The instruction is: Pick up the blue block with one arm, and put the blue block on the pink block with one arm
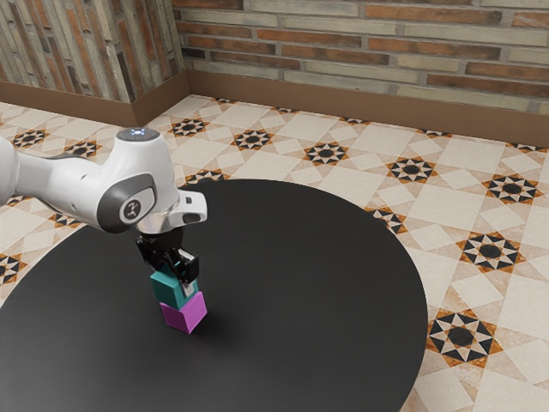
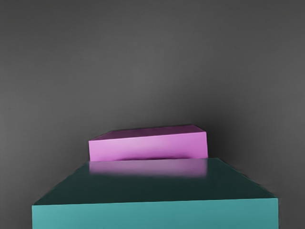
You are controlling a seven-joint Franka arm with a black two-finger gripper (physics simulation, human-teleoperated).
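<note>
A teal-blue block (image 1: 170,287) sits on top of the pink block (image 1: 184,312) on the black round table (image 1: 326,292), shifted a little toward the exterior view's left. My gripper (image 1: 175,273) stands straight above it, with black fingers reaching down onto the block's top half from two sides. In the wrist view the blue block (image 2: 157,200) lies right under the hand, and the pink block (image 2: 148,144) sticks out beyond its far edge.
The table's curved edge runs along the exterior view's right and back. Tiled floor (image 1: 463,197) and a brick wall (image 1: 369,43) lie beyond it.
</note>
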